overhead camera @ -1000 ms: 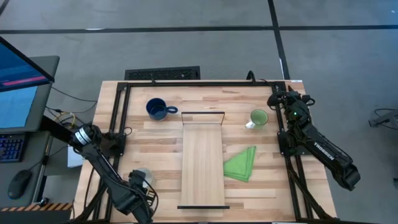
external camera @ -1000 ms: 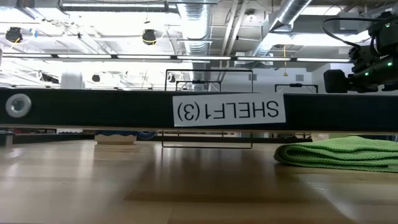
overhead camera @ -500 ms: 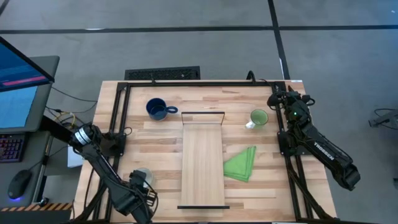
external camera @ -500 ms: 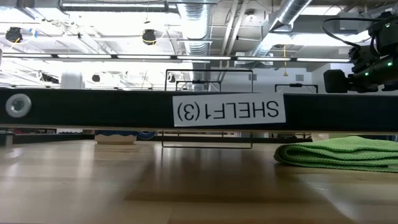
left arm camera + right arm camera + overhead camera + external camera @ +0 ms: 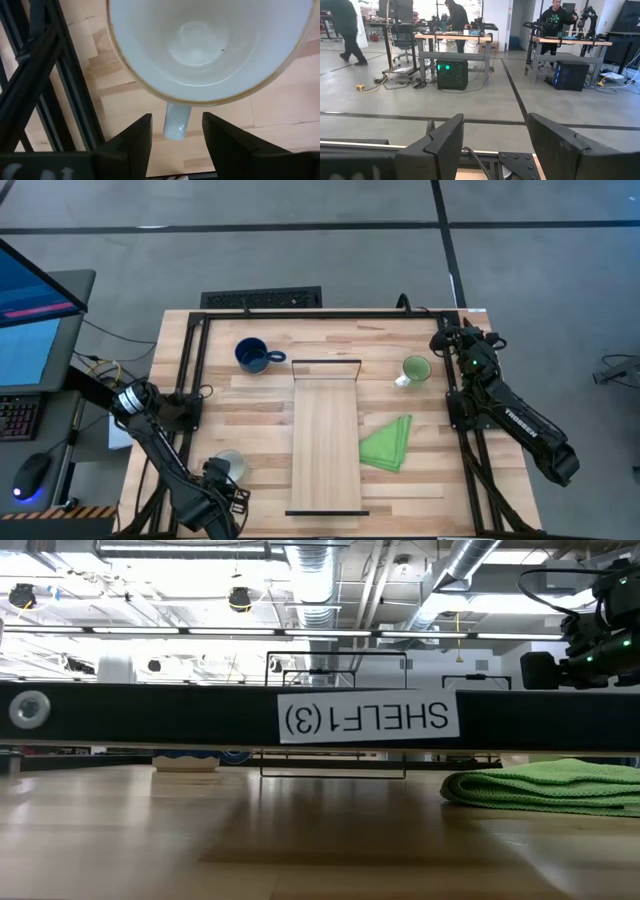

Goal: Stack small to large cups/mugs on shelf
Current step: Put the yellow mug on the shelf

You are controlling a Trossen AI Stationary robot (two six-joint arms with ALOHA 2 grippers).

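Pickup of white mug (image 5: 205, 45) at surface's near left corner: left tool (image 5: 176, 132) half open astride handle, nothing gripped; next close, lift to shelf (image 5: 325, 445); right tool (image 5: 495, 145) half open, idle.

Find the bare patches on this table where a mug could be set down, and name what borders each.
The shelf plank is bare end to end. Tabletop lies free between the blue mug and the white mug, left of the shelf. The right side is tighter: the green mug and green cloth sit there. The left gripper crowds the white mug, fingers either side of its handle.
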